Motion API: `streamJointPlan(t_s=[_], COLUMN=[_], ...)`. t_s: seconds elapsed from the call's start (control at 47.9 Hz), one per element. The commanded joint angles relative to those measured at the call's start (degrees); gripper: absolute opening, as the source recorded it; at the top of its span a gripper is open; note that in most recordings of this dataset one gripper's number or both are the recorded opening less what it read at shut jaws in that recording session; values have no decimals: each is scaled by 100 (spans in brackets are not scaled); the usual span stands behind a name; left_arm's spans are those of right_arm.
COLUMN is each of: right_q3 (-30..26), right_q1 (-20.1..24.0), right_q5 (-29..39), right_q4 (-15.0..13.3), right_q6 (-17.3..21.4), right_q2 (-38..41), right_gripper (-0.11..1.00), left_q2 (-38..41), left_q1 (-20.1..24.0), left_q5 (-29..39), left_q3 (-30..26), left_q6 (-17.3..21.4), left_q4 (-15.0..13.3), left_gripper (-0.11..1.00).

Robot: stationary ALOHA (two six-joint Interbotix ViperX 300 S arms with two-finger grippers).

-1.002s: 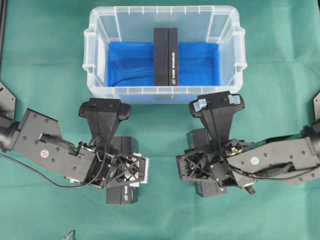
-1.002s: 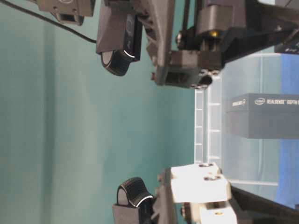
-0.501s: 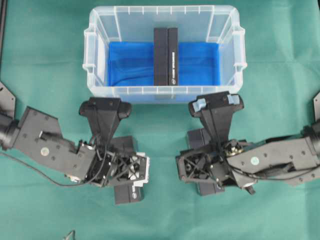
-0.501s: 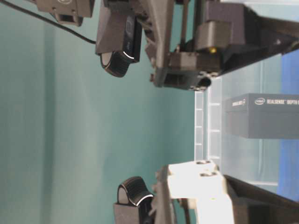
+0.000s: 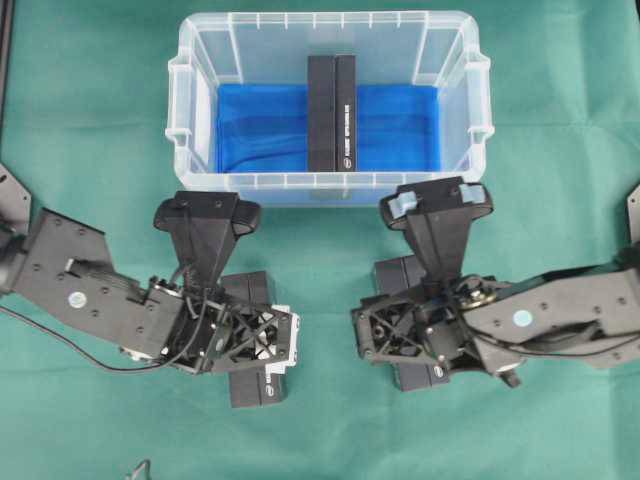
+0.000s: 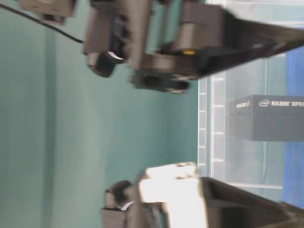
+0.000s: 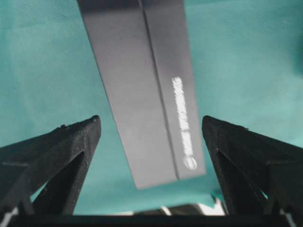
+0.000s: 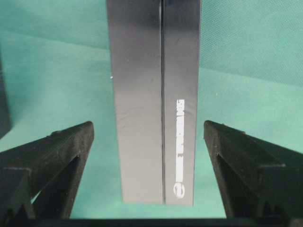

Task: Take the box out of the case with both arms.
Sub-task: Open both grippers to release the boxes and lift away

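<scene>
Box in the case point(image 5: 332, 112): a dark box standing on edge in the middle of the case, white lettering along its side, on the blue liner point(image 5: 258, 128).
Case point(image 5: 190, 60): clear, rimmed, at the far side of the green cloth point(image 5: 90, 120), just beyond both my grippers.
My left gripper point(image 7: 150, 142): fingers spread wide, clamped on nothing; a dark box point(image 7: 142, 90) lies on the cloth between and below them, touching neither finger.
My right gripper point(image 8: 149, 142): fingers likewise well apart, empty; a second dark box point(image 8: 154, 94) lies flat below, in the gap.
Overhead: both outside boxes sit on the cloth near the case, partly hidden under my wrists.
Table-level view: my arms are blurred.
</scene>
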Motion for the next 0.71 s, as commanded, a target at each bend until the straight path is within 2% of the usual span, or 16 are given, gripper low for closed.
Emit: streamJointPlan(t_s=[0.0,0.125,0.355,0.564,0.689], right_q3=[-246,-510,-1239,-1846,-2118], right_q1=[26,26,-18,-79,-97], right_q5=[185,677,1582,2206,2461], right_q4=[-26,-35,-141,-264,-281], right_q6=[0,-35,-404,-659,-747], right_q2=[-308,-483,-633,-624,-624], right_gripper=[91,91,91,91,91], left_q2=[-264,-404,-791,-1002,-967], left_q1=[-26,-26,18,105,167], left_q5=[149,694,1811,2382,2593], left_q3=[-299,-589,-1125,-1564,-1881], left_q6=[-9,0,9,26,290], left_q4=[-9,0,70,70,70], left_gripper=[91,91,91,91,90])
